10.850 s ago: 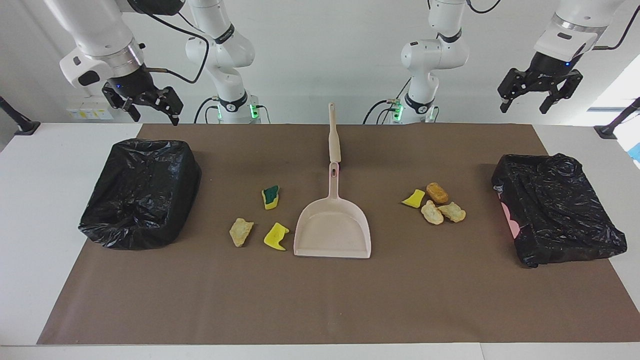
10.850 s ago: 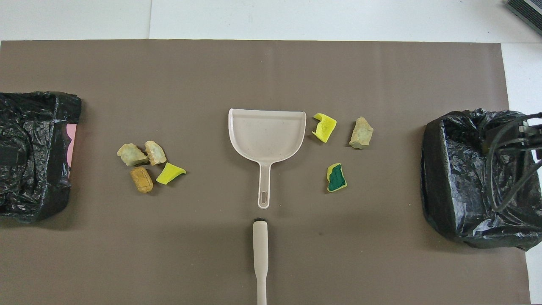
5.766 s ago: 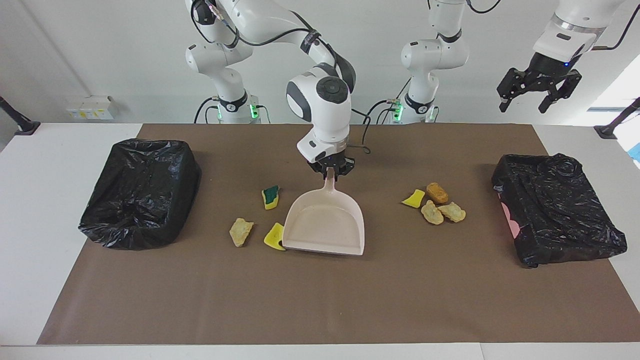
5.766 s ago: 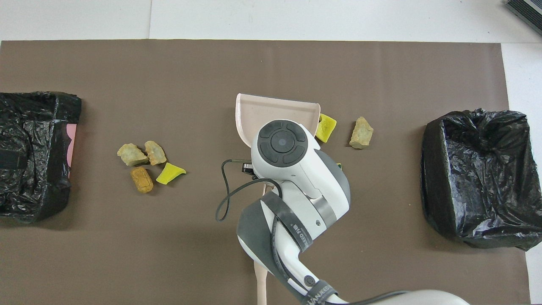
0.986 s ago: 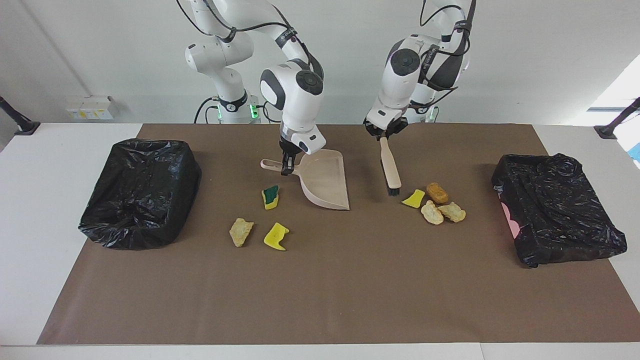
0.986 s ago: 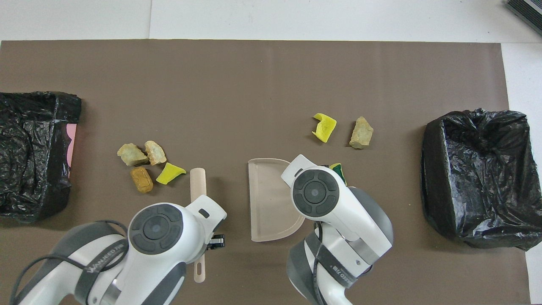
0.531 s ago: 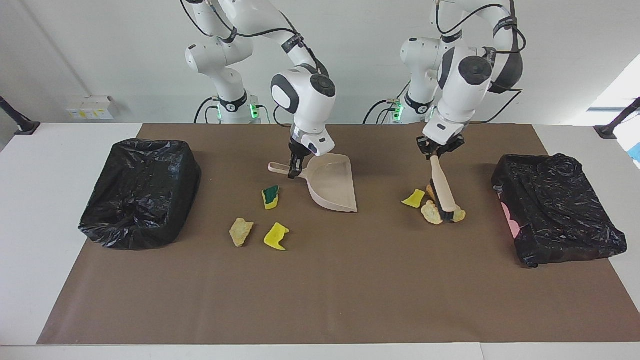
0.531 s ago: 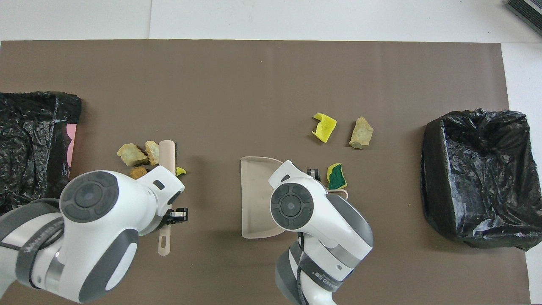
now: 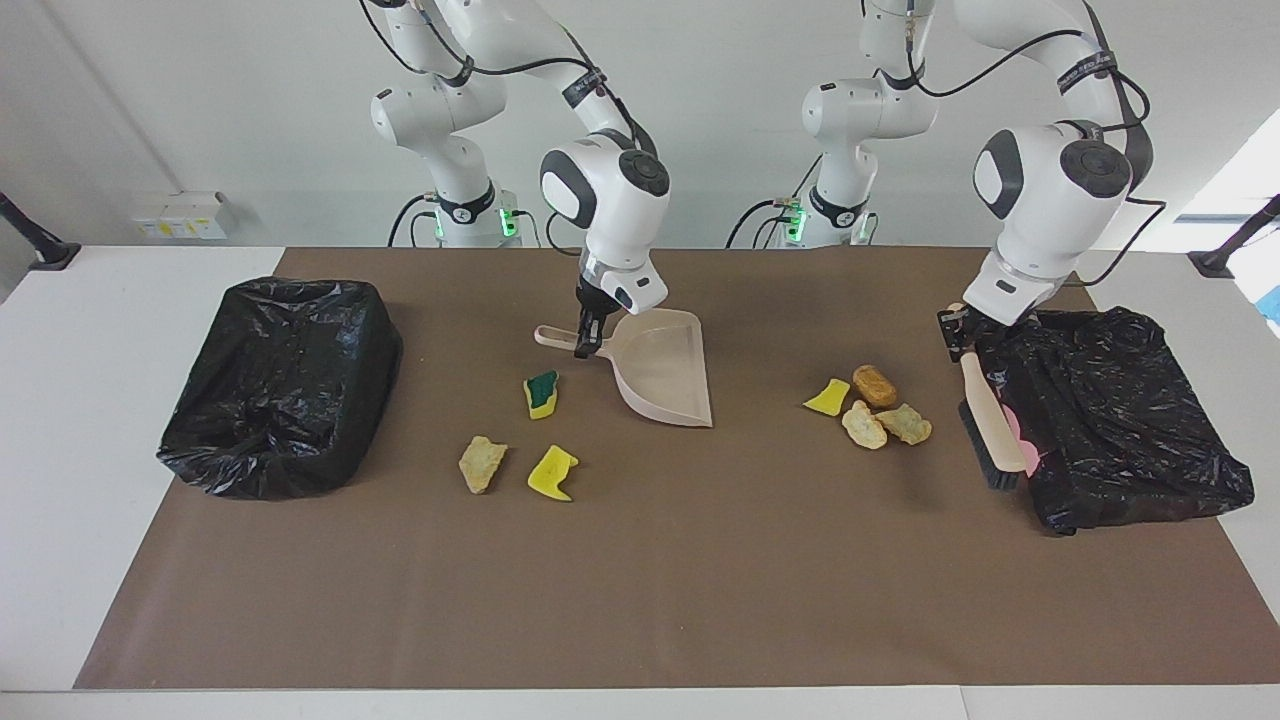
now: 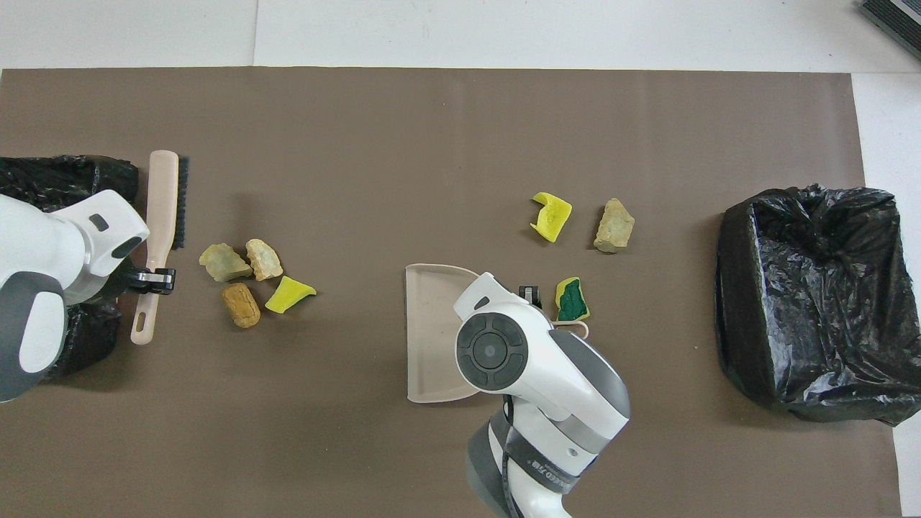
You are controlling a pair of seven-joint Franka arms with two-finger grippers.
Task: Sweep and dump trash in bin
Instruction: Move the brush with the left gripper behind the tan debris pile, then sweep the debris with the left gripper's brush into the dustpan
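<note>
My left gripper [image 9: 960, 335] is shut on the handle of the beige brush [image 9: 990, 420], which hangs low between the black-lined bin [image 9: 1110, 420] at the left arm's end and four scraps of trash [image 9: 875, 410]. The brush's dark bristles face those scraps. My right gripper [image 9: 583, 343] is shut on the handle of the beige dustpan [image 9: 665, 380], held tilted on edge mid-table with its mouth toward the left arm's end. A green-faced sponge [image 9: 541, 393], a tan chunk [image 9: 482, 463] and a yellow piece [image 9: 552, 473] lie beside the dustpan.
A second black-lined bin [image 9: 280, 385] stands at the right arm's end of the brown mat [image 9: 640, 600]. In the overhead view the left gripper [image 10: 147, 277] and brush [image 10: 162, 208] sit beside the bin [image 10: 65, 173], and the right arm's wrist covers part of the dustpan [image 10: 432, 331].
The left arm has carried the brush from over the four scraps to the bin side of them. The right gripper and the dustpan have barely moved.
</note>
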